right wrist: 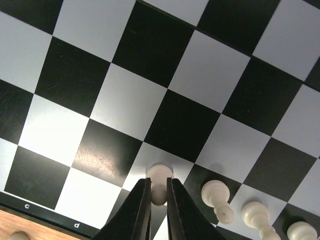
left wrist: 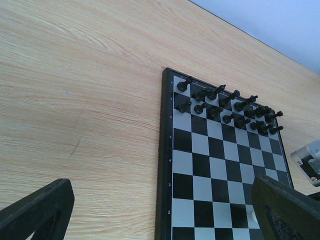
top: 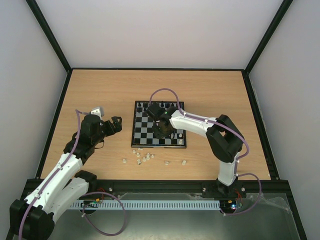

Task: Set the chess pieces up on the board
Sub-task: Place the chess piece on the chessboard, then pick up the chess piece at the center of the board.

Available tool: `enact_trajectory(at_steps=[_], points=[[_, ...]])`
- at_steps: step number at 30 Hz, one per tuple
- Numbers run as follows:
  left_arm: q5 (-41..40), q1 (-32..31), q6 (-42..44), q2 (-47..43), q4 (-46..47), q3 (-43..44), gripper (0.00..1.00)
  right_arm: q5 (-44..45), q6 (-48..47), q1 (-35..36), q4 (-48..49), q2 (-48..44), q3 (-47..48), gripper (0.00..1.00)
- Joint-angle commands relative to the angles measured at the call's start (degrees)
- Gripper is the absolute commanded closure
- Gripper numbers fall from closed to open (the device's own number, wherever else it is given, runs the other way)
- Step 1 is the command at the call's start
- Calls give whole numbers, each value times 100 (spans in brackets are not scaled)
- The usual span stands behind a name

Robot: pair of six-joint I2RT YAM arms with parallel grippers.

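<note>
Nearest the lens on my right wrist are my own two dark fingers (right wrist: 140, 212), pressed almost together. My right pincer (right wrist: 158, 189) pinches a cream-white pawn (right wrist: 159, 173) by its narrow neck, the round head showing just above the tips. I judge the neck is the place to hold it because it leaves the base free to go down unblocked, though I cannot tell whether the base touches yet. Under it lies the chessboard (right wrist: 129, 107), smooth black and pale squares with a soft glare, and a thin dark border (right wrist: 50, 212) printed with small letters. I am low over the rows beside that lettered edge, where three more white pawns (right wrist: 216, 192) stand in a line just to the right, so this one seems meant for a square next to them. From my left wrist, blunt black fingertips (left wrist: 37, 212) fill the bottom corners. My left pincer (left wrist: 160, 200) is spread wide with nothing in it, held beside the board's left border, I think to stay out of the other arm's way. The table (left wrist: 85, 90) is pale wood with long straight grain. The black pieces (left wrist: 227, 107), small and shiny, fill the two far rows. From above, the left pincer hovers over bare wood left of the board and the right one is over the board's near half. The loose white pieces (top: 145, 157) lie scattered on the table just off the near edge, within reach of either arm.
</note>
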Motion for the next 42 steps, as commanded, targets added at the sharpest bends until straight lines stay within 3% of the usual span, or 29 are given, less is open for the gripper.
enact_trajectory(at_steps=[1,11,21,42], points=[[-34,2,11,18,75,2,0,-39,-81,-35,-185,112,128,86],[-111,14,-29,-6,75,-23,0,-223,-95,-30,-114,-635,65,66],[-79,57,-135,15,62,-90,1,-468,246,727,113,-1274,-798,65],[-124,63,-225,-188,-107,-174,0,-533,604,1410,590,-599,-1103,72]])
